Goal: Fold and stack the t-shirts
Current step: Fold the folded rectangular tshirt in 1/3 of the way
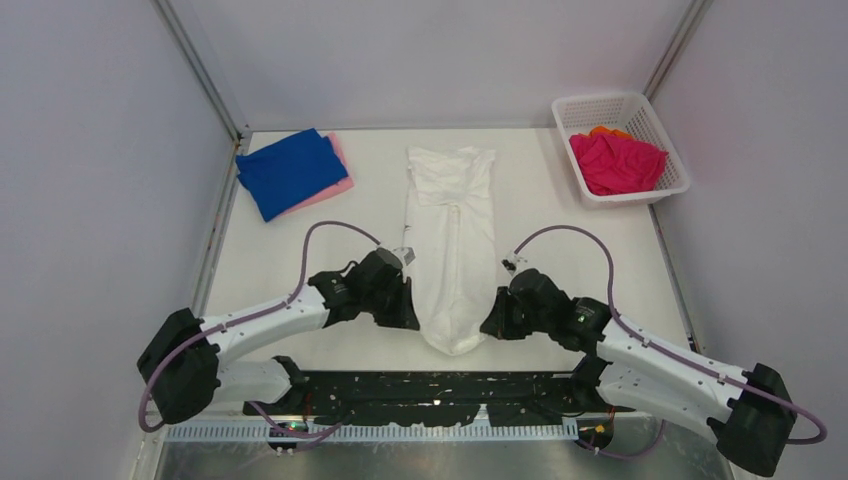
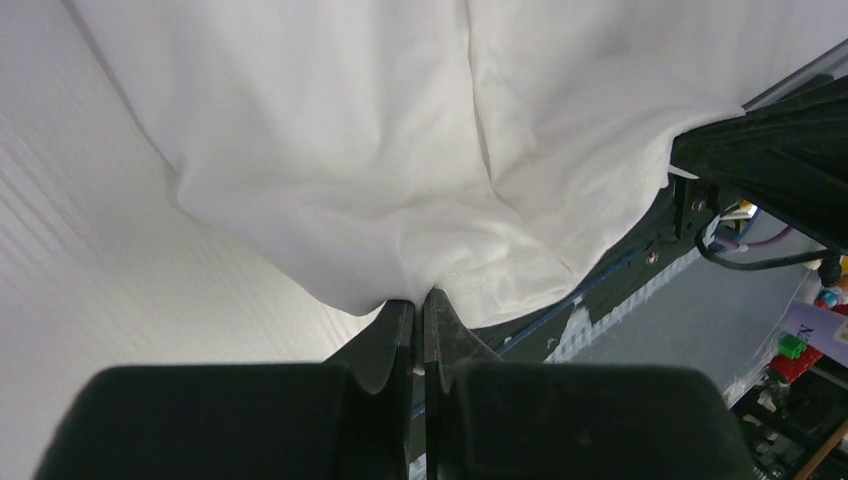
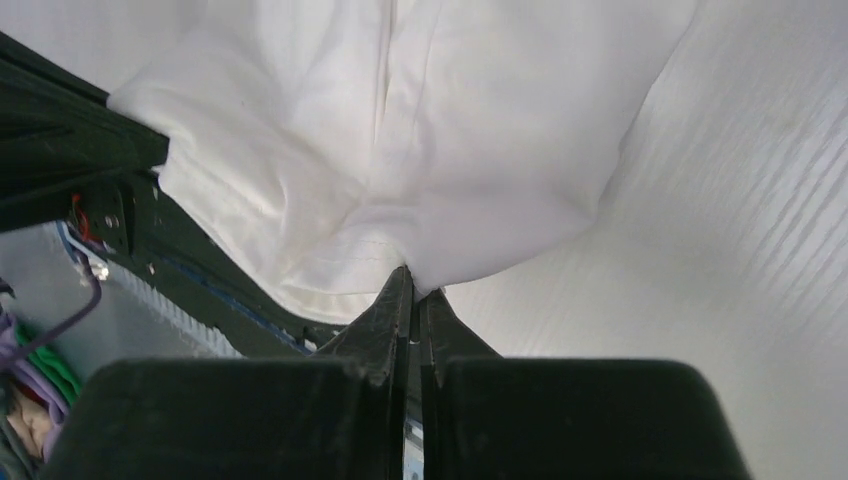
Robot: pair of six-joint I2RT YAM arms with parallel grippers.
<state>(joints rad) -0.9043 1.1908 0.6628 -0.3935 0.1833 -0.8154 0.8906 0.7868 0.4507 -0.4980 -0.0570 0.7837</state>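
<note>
A white t-shirt [image 1: 455, 230] lies folded into a long narrow strip down the middle of the table, its near end sagging between both grippers. My left gripper [image 1: 412, 322] is shut on the left corner of that near hem [image 2: 440, 262]. My right gripper [image 1: 489, 328] is shut on the right corner [image 3: 420, 262]. The cloth hangs in a slack pouch between them. A folded royal blue t-shirt [image 1: 288, 170] lies on a folded pale pink t-shirt [image 1: 341, 178] at the back left. A magenta t-shirt [image 1: 615, 162] and an orange t-shirt [image 1: 607, 131] are crumpled in the basket.
A white mesh basket [image 1: 668, 142] stands at the back right corner. Grey walls close in the table on three sides. A black base plate [image 1: 430, 392] with the arm mounts runs along the near edge.
</note>
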